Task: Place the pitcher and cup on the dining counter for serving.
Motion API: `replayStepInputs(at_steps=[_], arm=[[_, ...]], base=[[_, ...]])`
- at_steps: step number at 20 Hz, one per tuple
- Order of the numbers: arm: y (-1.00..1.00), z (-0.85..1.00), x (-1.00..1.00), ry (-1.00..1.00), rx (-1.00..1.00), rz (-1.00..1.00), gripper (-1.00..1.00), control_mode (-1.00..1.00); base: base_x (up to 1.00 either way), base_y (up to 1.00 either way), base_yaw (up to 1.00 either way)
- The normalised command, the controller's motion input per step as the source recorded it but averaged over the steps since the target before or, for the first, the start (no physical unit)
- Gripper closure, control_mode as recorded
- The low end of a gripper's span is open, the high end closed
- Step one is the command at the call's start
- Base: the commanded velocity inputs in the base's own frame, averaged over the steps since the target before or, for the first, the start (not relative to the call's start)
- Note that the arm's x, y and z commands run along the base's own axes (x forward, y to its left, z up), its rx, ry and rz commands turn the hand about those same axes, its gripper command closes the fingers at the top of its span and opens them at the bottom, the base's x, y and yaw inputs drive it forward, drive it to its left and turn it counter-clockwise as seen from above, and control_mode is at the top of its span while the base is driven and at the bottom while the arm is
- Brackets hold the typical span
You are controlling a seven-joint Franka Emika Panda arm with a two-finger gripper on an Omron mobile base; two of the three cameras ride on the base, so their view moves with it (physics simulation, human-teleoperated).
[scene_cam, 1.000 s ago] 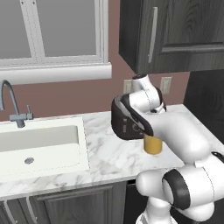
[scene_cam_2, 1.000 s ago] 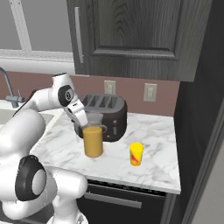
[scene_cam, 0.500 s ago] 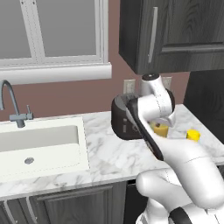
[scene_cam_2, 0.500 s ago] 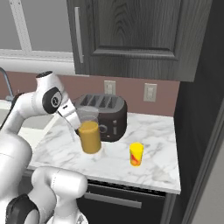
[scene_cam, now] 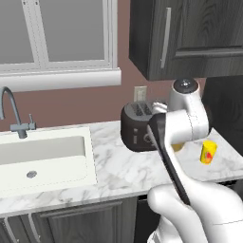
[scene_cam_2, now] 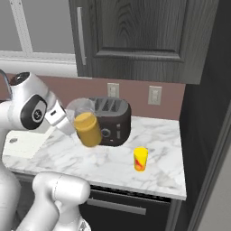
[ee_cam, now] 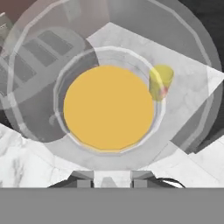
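Gripper (ee_cam: 112, 177): clamped on the pitcher's rim. In the hand view the two dark finger tips rise at the bottom, close together against the clear wall. In the right base view the fingers are masked by the glass, so only the white wrist shows at the vessel's upper left.
Pitcher (scene_cam_2: 85, 124): held off the worktop and tilted, in front of the toaster. The right base view gives its profile, clear above and orange below. The hand view (ee_cam: 109, 107) looks straight down its mouth onto a round orange disc. In the left base view the arm covers nearly all of it; a sliver of orange (scene_cam: 178, 147) shows beneath the forearm.
Cup (scene_cam_2: 140, 159): small and yellow-orange with a reddish mark, upright on the marble worktop, to the right of the pitcher and apart from it. The left base view (scene_cam: 208, 152) places it just right of the arm. The hand view (ee_cam: 160, 83) shows it through the pitcher's wall.
Marble worktop (scene_cam_2: 158, 135): white with grey veins, over dark cabinets.
Toaster (scene_cam_2: 110, 121): dark, four slots, behind the pitcher by the wall; its slots show through the glass in the hand view (ee_cam: 41, 65).
Sink (scene_cam: 42, 152): white basin with a grey tap, left of the toaster.
Wall: two outlets (scene_cam_2: 154, 95) behind the toaster; dark upper cabinet (scene_cam_2: 135, 36) above.
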Motion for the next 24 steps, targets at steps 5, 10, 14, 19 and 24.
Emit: replayStepInputs(at_steps=[5, 10, 14, 19, 24], arm=[[0.0, 0.35, -0.3, -0.16, 0.0, 0.1, 1.0, -1.0], [0.0, 0.23, -0.58, -0.17, 0.0, 0.23, 1.0, -1.0], [0.0, 0.0, 0.0, 0.0, 0.0, 0.0, 1.0, 1.0], [0.0, 0.0, 0.0, 0.0, 0.0, 0.0, 1.0, 1.0], [0.0, 0.0, 0.0, 0.0, 0.0, 0.0, 1.0, 1.0]], base=[[0.0, 0.0, 0.0], [0.0, 0.0, 0.0], [-0.87, 0.0, 0.57], [-0.74, 0.09, 0.78], [-0.39, 0.44, 0.87]])
